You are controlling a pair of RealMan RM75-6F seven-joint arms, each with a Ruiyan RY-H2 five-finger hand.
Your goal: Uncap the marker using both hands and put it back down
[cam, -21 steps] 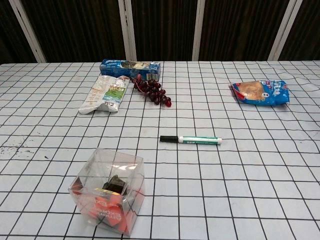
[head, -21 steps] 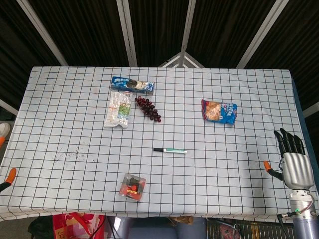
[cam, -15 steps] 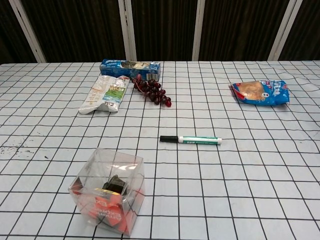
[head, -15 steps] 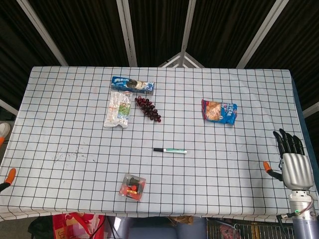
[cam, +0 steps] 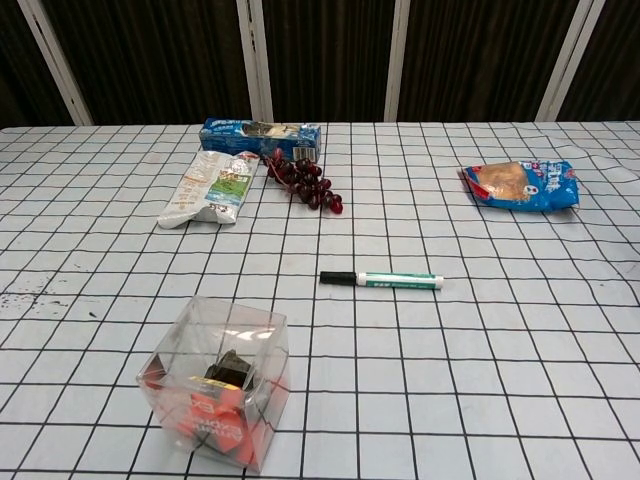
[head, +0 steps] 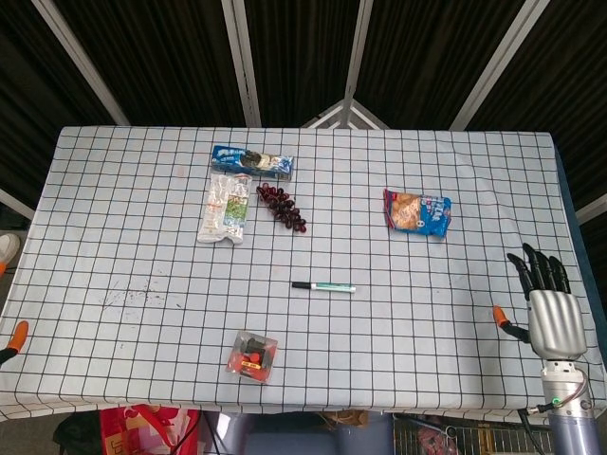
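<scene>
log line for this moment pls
stage: pre-grasp | marker: capped, flat on table | right hand: open, far right of it | left hand: barely visible

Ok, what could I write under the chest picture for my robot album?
A capped marker lies flat on the checked tablecloth, waiting for the robot, with grapes and snack packets behind it.

capped marker (head: 323, 286) flat, mid-table

Even, bright light falls from overhead on the checked worktop (head: 142, 190), leaving only faint, short shadows under the things on it. The background beyond is dark. Both views are sharp, without motion blur. The clear plastic box (cam: 216, 393) near the chest camera shows soft reflections on its faces
</scene>
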